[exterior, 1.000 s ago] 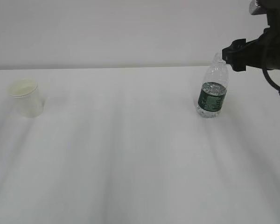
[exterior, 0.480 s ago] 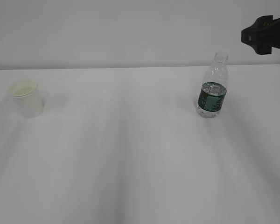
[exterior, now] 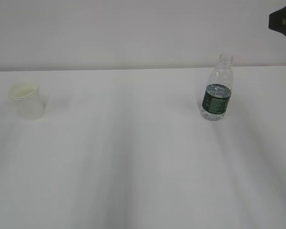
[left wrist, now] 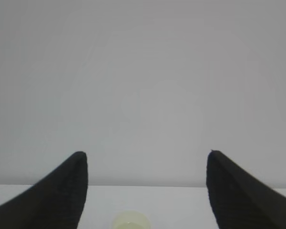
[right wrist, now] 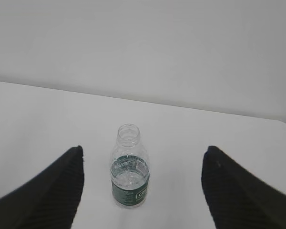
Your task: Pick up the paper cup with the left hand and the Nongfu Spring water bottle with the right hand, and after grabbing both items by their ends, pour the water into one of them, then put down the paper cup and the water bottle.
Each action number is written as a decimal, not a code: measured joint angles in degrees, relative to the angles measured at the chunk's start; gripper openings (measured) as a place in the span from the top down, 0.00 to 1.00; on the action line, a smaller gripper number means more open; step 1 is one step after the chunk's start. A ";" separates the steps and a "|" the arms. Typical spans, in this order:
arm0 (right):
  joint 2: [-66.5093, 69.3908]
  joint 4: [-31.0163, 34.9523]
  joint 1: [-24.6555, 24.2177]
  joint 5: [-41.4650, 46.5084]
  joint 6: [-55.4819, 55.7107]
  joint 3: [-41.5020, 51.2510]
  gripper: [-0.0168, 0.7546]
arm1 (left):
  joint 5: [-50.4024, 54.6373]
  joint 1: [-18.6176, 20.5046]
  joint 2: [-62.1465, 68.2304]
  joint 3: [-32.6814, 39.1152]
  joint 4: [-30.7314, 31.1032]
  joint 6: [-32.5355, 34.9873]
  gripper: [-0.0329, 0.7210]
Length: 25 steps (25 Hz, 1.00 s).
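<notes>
— So, starting at the left: what stands there?

— A small white paper cup (exterior: 27,100) with a rolled rim and a pale cream inside, upright on the white table (exterior: 133,157), out at about nine o'clock from the table's middle. Nothing touches it.

— And the left hand?

— It doesn't show in the exterior view. Its own wrist camera shows the left hand (left wrist: 145,191) with its two black fingers (left wrist: 62,191) spread wide apart, nothing between them. Just the cup's rim (left wrist: 131,221) peeks in at six o'clock of that picture, low between the fingers and clear of both.

— Moving right?

— Bare table across the middle, then the small clear ribbed plastic water bottle (exterior: 217,89) with a dark green label band, upright at roughly three o'clock from the table's middle, well apart from the cup. Its neck is capless, and clear water (exterior: 215,90) sits inside, its surface about level with the top of the label.

— The right hand?

— Only a black scrap of it (exterior: 282,19) shows at the top right corner, up at about one o'clock from the bottle and well clear of it. In its wrist view the right hand (right wrist: 142,188) has its fingers (right wrist: 57,191) standing wide apart, with the bottle (right wrist: 129,169) between them but farther off, touching neither.
</notes>
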 joint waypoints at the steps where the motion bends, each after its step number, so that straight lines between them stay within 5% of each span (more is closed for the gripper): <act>1: -0.81 0.00 0.00 0.84 0.00 0.00 0.23 | 1.43 0.00 -0.79 0.00 0.00 -0.32 0.22; 13: -9.30 -0.04 0.00 7.16 0.00 0.09 0.23 | 32.00 -1.06 -8.54 -8.93 -6.60 -1.23 0.22; 21: -16.10 -0.04 0.00 14.64 0.00 0.09 0.23 | 48.03 -14.40 -14.05 -11.84 -8.50 0.75 0.22; 25: -21.16 -0.04 0.00 18.67 0.00 0.09 0.23 | 55.29 -17.65 -14.80 -13.84 -5.73 4.62 0.22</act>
